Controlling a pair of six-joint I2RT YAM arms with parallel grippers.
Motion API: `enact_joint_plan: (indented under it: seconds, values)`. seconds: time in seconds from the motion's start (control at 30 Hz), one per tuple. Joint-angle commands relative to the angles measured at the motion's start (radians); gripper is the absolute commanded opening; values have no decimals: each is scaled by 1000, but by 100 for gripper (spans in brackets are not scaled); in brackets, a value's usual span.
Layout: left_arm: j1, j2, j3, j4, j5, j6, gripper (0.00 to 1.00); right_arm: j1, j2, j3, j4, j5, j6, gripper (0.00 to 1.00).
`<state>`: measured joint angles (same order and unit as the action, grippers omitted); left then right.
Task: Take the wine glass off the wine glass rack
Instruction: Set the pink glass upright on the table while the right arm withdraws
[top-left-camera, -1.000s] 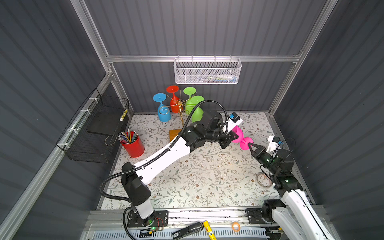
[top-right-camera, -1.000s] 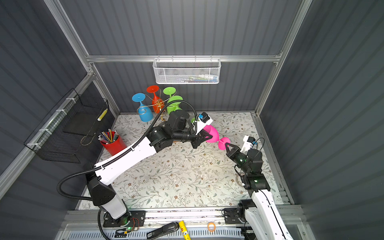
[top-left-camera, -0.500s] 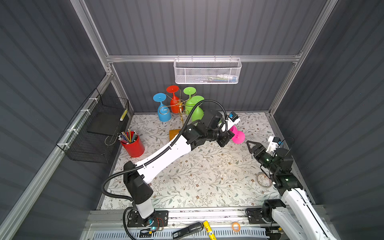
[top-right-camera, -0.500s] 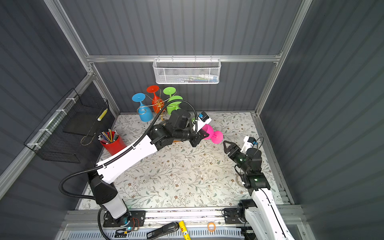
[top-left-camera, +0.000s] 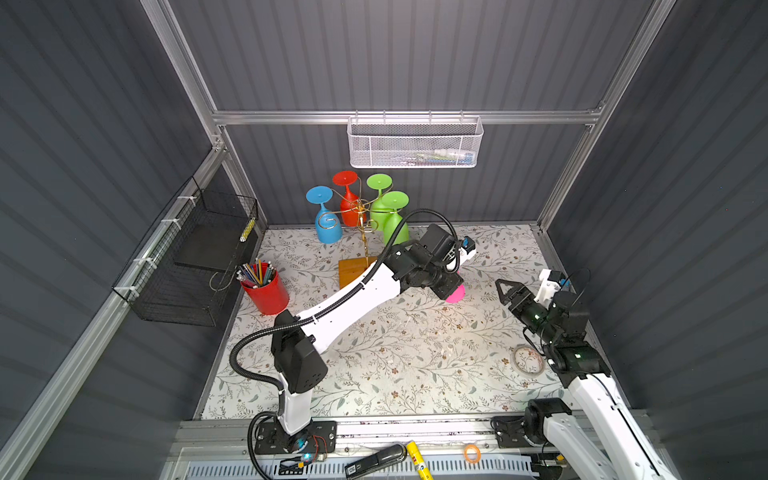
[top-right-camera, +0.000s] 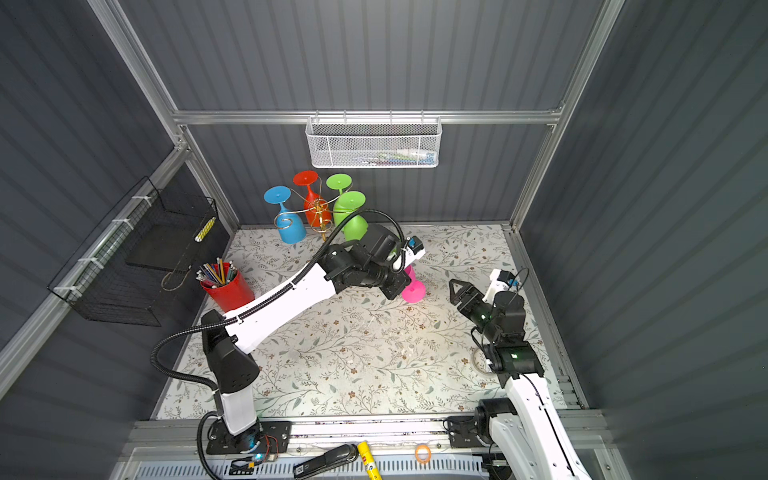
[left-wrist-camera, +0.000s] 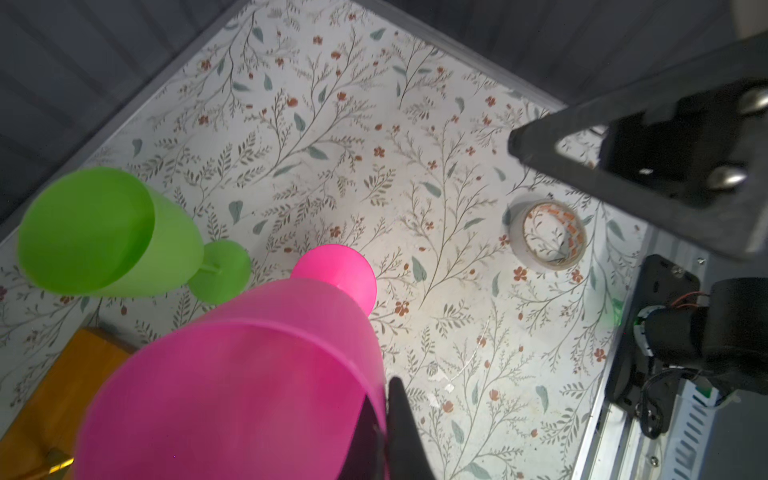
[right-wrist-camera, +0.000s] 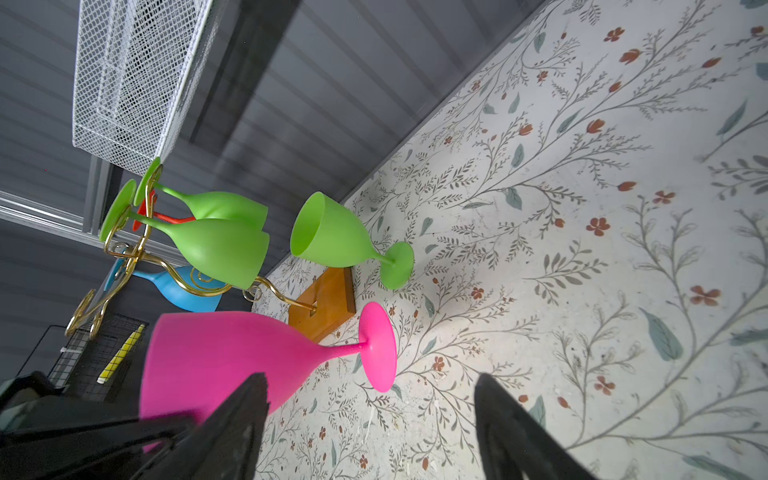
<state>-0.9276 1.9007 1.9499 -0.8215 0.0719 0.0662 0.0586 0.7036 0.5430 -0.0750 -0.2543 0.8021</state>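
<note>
Top views both show the right tool (top-left-camera: 501, 291) spread and drawn clear of the pink wine glass (top-left-camera: 456, 294), whose foot end it pinched a second ago. The left tool (top-left-camera: 446, 289) stays clamped on the bowl's rim; the glass, level between both arms before, now hangs foot-down close over the worktop (top-left-camera: 395, 357), off the wine glass rack (top-left-camera: 352, 271).

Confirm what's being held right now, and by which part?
The left gripper is shut on the pink wine glass, pinching the bowl wall at its rim. The right gripper is open, holding nothing.
</note>
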Motion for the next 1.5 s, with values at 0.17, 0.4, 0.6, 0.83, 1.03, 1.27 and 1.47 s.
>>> enact_joint_plan:
  seconds: [0.17, 0.4, 0.6, 0.83, 1.03, 1.27, 1.47]
  values:
    - [5, 80, 37, -116, -171, -54, 0, 1, -4, 23, -3, -5, -42, 82]
    - [7, 119, 12, -105, -264, -45, 0, 1, -28, 11, -2, -6, -57, 86]
    - [7, 130, -3, -88, -287, -39, 0, 1, -22, 9, 3, -15, -58, 86]
    - [18, 146, -5, -68, -259, -41, 0, 1, -27, 9, -3, -19, -61, 87]
    - [27, 162, 10, -69, -237, -40, 0, 1, -24, 4, 1, -22, -60, 88]
    - [39, 175, 1, -58, -214, -42, 0, 1, -21, 0, 8, -23, -60, 87]
    - [48, 189, 9, -59, -202, -39, 8, 2, -19, -6, 9, -22, -62, 88]
